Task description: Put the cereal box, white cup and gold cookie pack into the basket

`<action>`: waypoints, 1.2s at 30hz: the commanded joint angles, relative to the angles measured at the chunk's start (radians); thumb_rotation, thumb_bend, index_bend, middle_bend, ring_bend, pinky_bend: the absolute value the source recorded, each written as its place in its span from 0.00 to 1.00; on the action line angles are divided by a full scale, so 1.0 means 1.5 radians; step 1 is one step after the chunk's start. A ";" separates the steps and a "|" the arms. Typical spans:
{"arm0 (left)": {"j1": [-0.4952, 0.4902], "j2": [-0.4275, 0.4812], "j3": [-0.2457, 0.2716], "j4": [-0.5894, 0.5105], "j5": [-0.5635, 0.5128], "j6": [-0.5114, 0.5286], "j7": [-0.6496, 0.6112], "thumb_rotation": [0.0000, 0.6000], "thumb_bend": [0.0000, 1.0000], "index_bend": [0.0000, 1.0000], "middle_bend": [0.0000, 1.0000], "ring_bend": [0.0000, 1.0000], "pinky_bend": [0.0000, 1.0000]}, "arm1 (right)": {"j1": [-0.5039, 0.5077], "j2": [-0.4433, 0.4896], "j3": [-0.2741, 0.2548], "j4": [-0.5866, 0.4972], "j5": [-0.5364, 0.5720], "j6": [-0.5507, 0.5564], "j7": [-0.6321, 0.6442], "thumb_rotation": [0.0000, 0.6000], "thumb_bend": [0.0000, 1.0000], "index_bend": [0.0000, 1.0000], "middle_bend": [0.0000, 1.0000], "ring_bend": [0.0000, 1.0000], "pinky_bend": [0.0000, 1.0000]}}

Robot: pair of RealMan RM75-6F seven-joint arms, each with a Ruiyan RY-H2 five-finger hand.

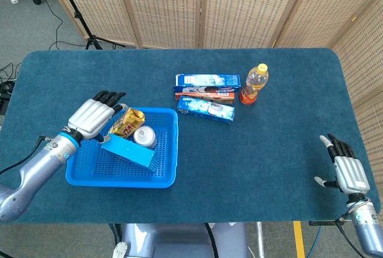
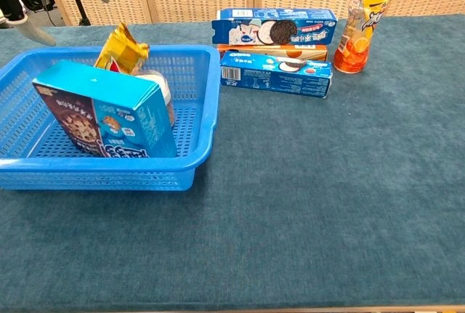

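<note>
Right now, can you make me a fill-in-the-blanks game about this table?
1. The gold cookie pack sits inside the blue ____.
2. The orange bottle stands ____ the basket.
3. The left hand holds ____, its fingers spread.
4. The white cup is next to the ____ box.

Missing words: basket; outside; nothing; cereal
</note>
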 commanded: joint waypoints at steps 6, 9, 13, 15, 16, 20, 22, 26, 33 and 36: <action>0.022 -0.001 -0.004 -0.004 0.012 0.025 -0.047 1.00 0.18 0.21 0.00 0.00 0.07 | 0.000 -0.001 -0.001 -0.001 -0.001 0.000 -0.004 1.00 0.16 0.00 0.00 0.00 0.04; 0.042 -0.015 -0.012 -0.002 0.029 0.055 -0.082 1.00 0.18 0.21 0.00 0.00 0.07 | 0.000 -0.001 -0.002 -0.001 -0.002 0.000 -0.007 1.00 0.16 0.00 0.00 0.00 0.04; 0.083 -0.052 -0.015 0.021 0.088 0.116 -0.136 1.00 0.18 0.14 0.00 0.00 0.04 | 0.001 0.000 -0.003 -0.003 -0.006 0.002 -0.011 1.00 0.16 0.00 0.00 0.00 0.04; 0.113 -0.084 -0.012 0.044 0.132 0.172 -0.157 1.00 0.18 0.06 0.00 0.00 0.01 | 0.000 0.000 -0.002 -0.003 -0.007 0.006 -0.013 1.00 0.16 0.00 0.00 0.00 0.04; 0.124 -0.102 -0.010 0.058 0.152 0.200 -0.160 1.00 0.18 0.04 0.00 0.00 0.01 | 0.000 0.000 -0.002 -0.003 -0.007 0.007 -0.013 1.00 0.16 0.00 0.00 0.00 0.04; 0.165 -0.176 -0.004 0.124 0.220 0.307 -0.153 1.00 0.18 0.00 0.00 0.00 0.00 | -0.001 0.001 -0.001 -0.004 -0.007 0.011 -0.019 1.00 0.16 0.00 0.00 0.00 0.04; 0.184 -0.208 -0.001 0.145 0.240 0.351 -0.149 1.00 0.18 0.00 0.00 0.00 0.00 | -0.003 0.003 0.000 -0.005 -0.007 0.016 -0.023 1.00 0.16 0.00 0.00 0.00 0.03; 0.216 -0.243 0.014 0.167 0.266 0.400 -0.143 1.00 0.19 0.00 0.00 0.00 0.00 | -0.005 0.010 0.001 -0.009 -0.004 0.018 -0.031 1.00 0.16 0.00 0.00 0.00 0.02; 0.273 -0.269 0.046 0.163 0.257 0.435 -0.099 1.00 0.20 0.00 0.00 0.00 0.00 | -0.010 0.021 0.004 -0.014 -0.013 0.045 -0.054 1.00 0.16 0.00 0.00 0.00 0.01; 0.298 -0.282 0.051 0.167 0.262 0.461 -0.104 1.00 0.20 0.00 0.00 0.00 0.00 | -0.016 0.018 0.009 -0.016 -0.021 0.072 -0.067 1.00 0.16 0.00 0.00 0.00 0.01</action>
